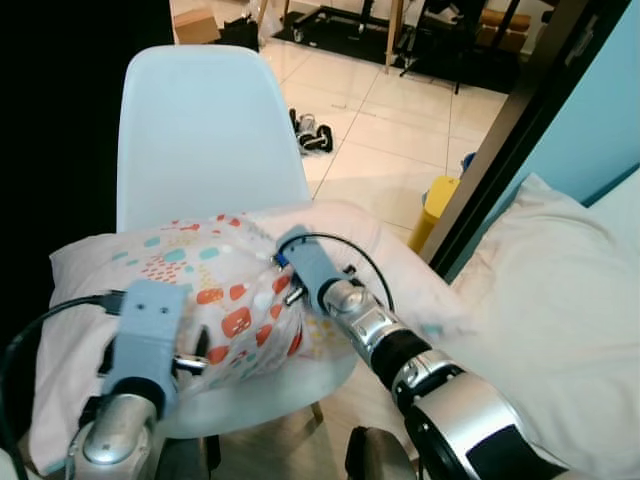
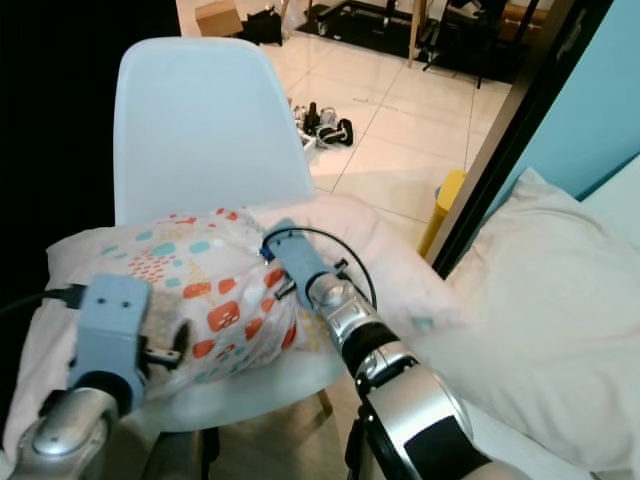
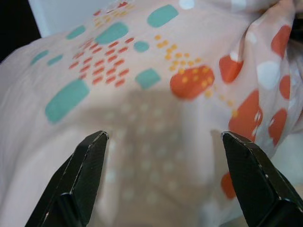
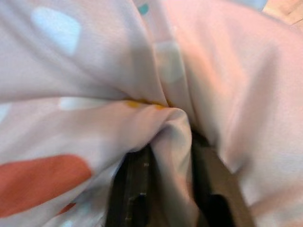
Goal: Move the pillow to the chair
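Your white fabric pillow printed with orange and teal shapes (image 1: 215,290) lies across the seat of the pale blue plastic shell chair (image 1: 195,140), overhanging its left and right edges. Your right gripper (image 4: 165,156) is clamped on a bunched fold of the pillow near the seat's middle. Your left gripper (image 3: 163,156) has its fingers spread wide just over the pillow's left part, by the seat's front edge.
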